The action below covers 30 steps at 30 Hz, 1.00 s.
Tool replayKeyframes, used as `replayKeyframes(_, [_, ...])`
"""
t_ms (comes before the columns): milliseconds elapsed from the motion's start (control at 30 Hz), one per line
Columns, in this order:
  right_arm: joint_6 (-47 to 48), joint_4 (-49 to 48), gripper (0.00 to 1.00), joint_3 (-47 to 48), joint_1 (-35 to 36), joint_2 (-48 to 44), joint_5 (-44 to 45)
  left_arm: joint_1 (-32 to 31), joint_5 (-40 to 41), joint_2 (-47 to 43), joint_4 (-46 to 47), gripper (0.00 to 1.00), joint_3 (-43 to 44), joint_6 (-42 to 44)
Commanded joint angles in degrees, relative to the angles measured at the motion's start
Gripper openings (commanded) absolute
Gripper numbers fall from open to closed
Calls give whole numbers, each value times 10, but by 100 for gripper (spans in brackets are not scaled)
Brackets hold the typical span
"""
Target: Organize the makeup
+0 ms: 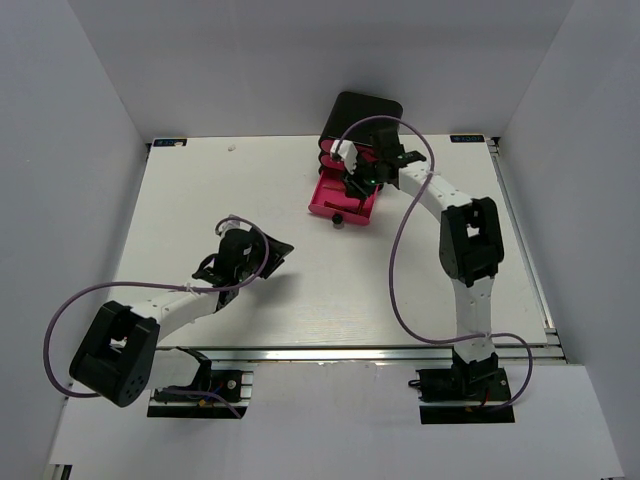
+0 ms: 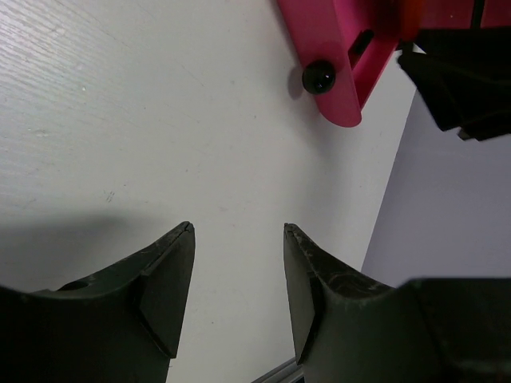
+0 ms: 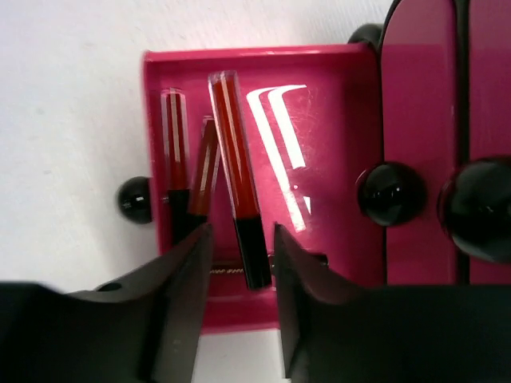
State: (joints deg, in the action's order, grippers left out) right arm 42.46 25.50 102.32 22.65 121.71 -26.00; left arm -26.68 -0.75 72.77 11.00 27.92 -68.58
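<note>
Four thin dark red and black sticks lie in an open pink drawer (image 3: 319,159), which also shows in the top view (image 1: 330,207). My right gripper (image 3: 243,231) hovers over the drawer (image 1: 362,178), jaws open. The black end of one stick (image 3: 235,159) sits between the fingers, with a gap on its left side. Two other sticks (image 3: 188,167) lie side by side further left in the drawer, and one lies crosswise near the fingers. My left gripper (image 2: 239,227) is open and empty over bare table (image 1: 283,250), left of the drawer. The compacts and palettes are out of view.
The black box (image 1: 365,108) stands at the table's back, behind the open drawer. Its two closed pink drawers (image 3: 419,120) carry black knobs (image 3: 389,194). The open drawer's corner and knob (image 2: 319,76) show in the left wrist view. Grey walls enclose the white table (image 1: 200,200).
</note>
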Motion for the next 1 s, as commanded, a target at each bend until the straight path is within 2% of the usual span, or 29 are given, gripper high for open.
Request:
replayKeyframes(0, [-47, -30, 44, 40, -5, 20, 11, 3, -12, -9, 19, 58, 11, -10])
replayKeyframes(100, [-40, -31, 54, 33, -6, 16, 7, 3, -15, -2, 26, 58, 11, -14])
replayKeyframes(267, [-32, -33, 57, 17, -8, -11, -5, 2, -37, 56, 48, 57, 36, -24])
replayKeyframes(333, [-35, -37, 51, 3, -11, -31, -26, 2, -47, 84, 54, 48, 66, -27])
replayKeyframes(367, [-32, -48, 48, -25, -16, -60, -46, 0, -57, 117, 62, 35, 77, -31])
replayKeyframes(400, [-28, -59, 45, -44, -16, -80, -60, -1, -62, 136, 67, 28, 89, -31])
replayKeyframes(433, [-20, -69, 31, -65, -23, -120, -75, -3, -66, 155, 67, 23, 116, -32])
replayKeyframes(533, [6, -112, 0, -160, -34, -202, -130, -9, -76, 235, 43, 13, 188, -34])
replayKeyframes(600, [-4, -172, 0, -238, -43, -242, -138, -13, -76, 296, -9, 10, 234, -28])
replayKeyframes(633, [-9, -190, 0, -260, -46, -280, -137, -18, -75, 315, -26, 9, 279, -26])
replayKeyframes(733, [-44, -250, 0, -331, -66, -337, -131, -28, -66, 381, -84, 8, 341, -27])
replayKeyframes(800, [-76, -292, 0, -353, -81, -356, -122, -32, -63, 407, -94, 8, 380, -40])
replayKeyframes(900, [-102, -304, 0, -374, -97, -372, -110, -34, -58, 446, -79, 9, 405, -71])
replayKeyframes(933, [-113, -304, 0, -380, -102, -376, -110, -35, -51, 459, -76, 10, 411, -77])
replayKeyframes(967, [-116, -302, 0, -382, -104, -378, -113, -35, -46, 464, -73, 15, 416, -85])
